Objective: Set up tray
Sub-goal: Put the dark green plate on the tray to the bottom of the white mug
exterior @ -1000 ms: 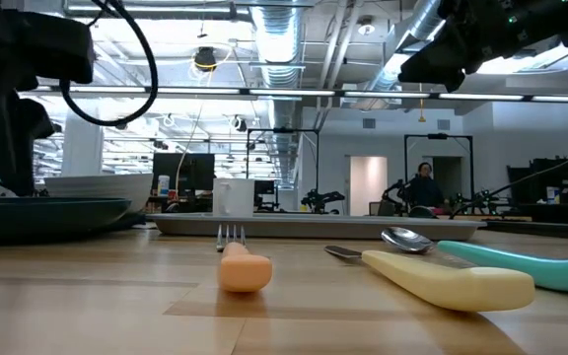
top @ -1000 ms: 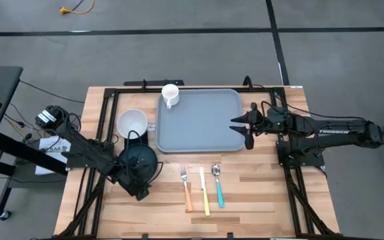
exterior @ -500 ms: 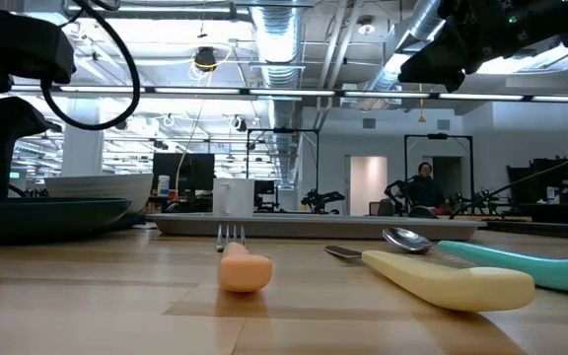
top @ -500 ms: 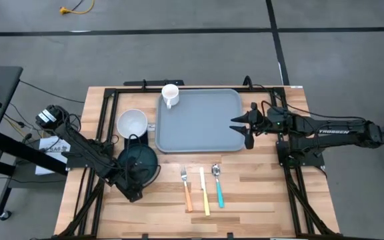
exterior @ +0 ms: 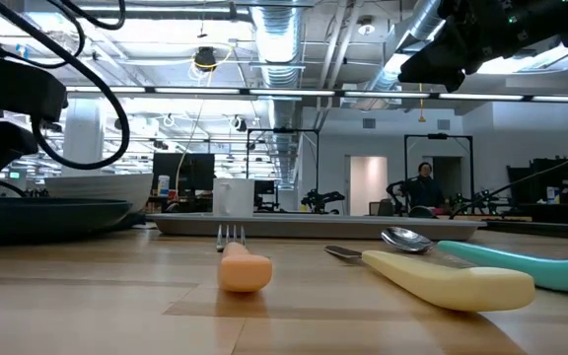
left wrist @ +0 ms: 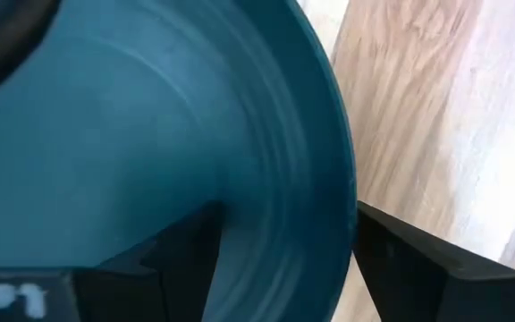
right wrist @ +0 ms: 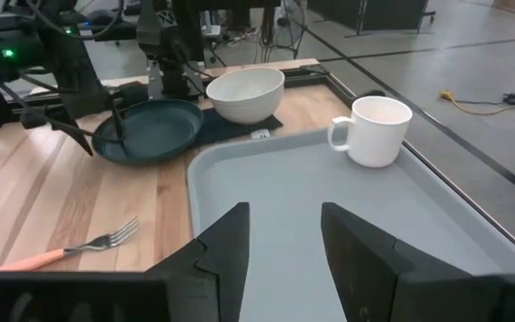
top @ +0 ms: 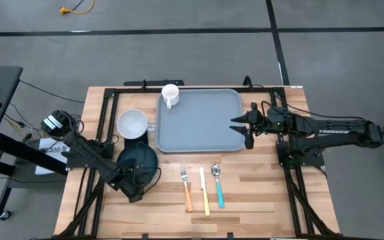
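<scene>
- The left arm is being drawn back toward the tabletop's (top: 259, 193) left front corner: compared with a second ago, its wrist is being seen lower and farther left in the high view, while the left hand (top: 137, 188) is being kept at the near rim of the dark teal plate (top: 136, 159).
- The plate itself is being left where it was, beside the white bowl (top: 132, 123), so the change is being read as the setting of a grip on the rim rather than a lift; the plate is judged not yet carried to the tray.
- In the left wrist view, the plate's rim (left wrist: 329, 179) is being straddled by the two dark fingers (left wrist: 181, 259), one inside and one outside, with a gap showing at the outer finger, so the hand is being judged spread, not yet clenched.
- The grey-blue tray (top: 202, 123) is lying at the back centre of the tabletop, with the white mug (top: 170, 95) on its back left corner.
- The fork (top: 186, 189), knife (top: 205, 192) and spoon (top: 217, 185) are lying in front of the tray.
- The right hand (top: 240, 127) is being held unmoved, spread over the tray's right edge; the high view and the right wrist view are showing the empty gap between its fingers (right wrist: 226, 241).
</scene>
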